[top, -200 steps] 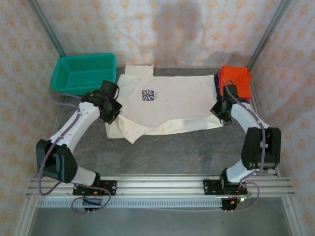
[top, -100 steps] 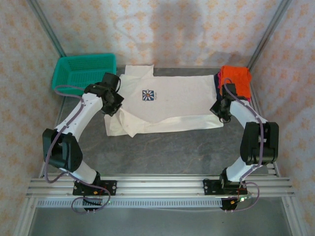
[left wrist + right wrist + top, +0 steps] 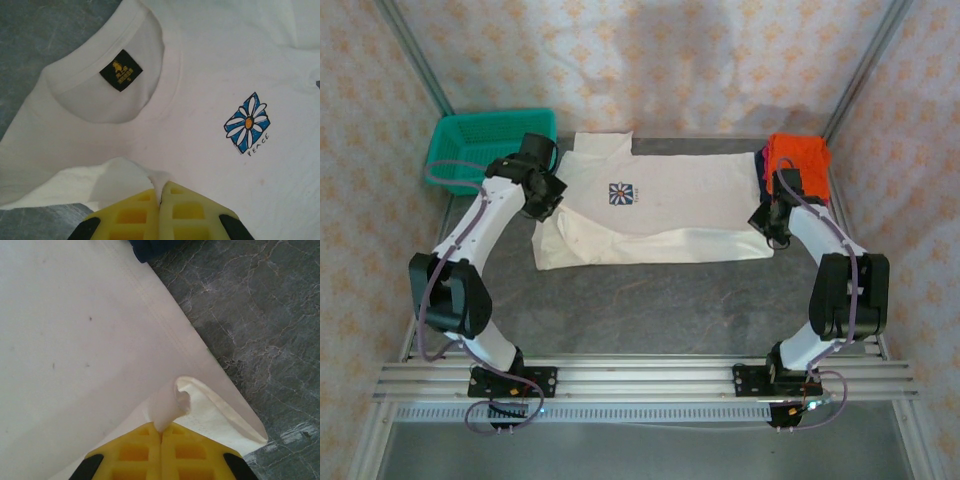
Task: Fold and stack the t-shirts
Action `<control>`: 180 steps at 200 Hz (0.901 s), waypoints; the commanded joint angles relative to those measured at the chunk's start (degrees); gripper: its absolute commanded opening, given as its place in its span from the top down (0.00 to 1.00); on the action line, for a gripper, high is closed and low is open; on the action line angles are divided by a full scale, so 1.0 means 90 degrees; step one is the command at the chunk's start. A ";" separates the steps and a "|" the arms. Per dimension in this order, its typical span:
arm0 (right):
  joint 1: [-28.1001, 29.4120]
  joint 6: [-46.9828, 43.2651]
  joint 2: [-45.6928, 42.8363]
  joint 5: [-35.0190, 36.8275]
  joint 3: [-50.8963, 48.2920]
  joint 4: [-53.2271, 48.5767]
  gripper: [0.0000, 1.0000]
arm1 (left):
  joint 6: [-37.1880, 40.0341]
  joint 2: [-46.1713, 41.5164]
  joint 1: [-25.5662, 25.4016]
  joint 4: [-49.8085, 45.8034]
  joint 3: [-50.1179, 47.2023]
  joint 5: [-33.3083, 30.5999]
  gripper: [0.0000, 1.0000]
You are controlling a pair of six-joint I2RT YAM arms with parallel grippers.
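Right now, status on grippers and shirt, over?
Left gripper shut on white t-shirt near collar. Right gripper shut on its hem. Orange-topped stack beside hem, teal basket off left.

Grey marbled table bears white t-shirt, shirt stack, teal basket.

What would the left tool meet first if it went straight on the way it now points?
Probably the white t-shirt itself: the left tool, shut on a pinch of its cloth, points at the chest beside the collar, though depth is unclear.
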 commanded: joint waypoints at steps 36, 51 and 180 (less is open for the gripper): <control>-0.0002 0.0020 0.0243 0.0205 0.0325 0.0059 1.00 | 0.0272 0.0460 0.0139 -0.0148 0.0559 0.0027 1.00; -0.0018 0.0017 0.0398 0.0195 0.0440 0.0040 1.00 | 0.0288 0.0611 0.0165 -0.0149 0.0713 0.0054 1.00; -0.0119 0.0012 0.1073 0.0109 0.1093 0.0034 1.00 | 0.0452 0.1782 0.0199 -0.0517 0.2127 0.0049 1.00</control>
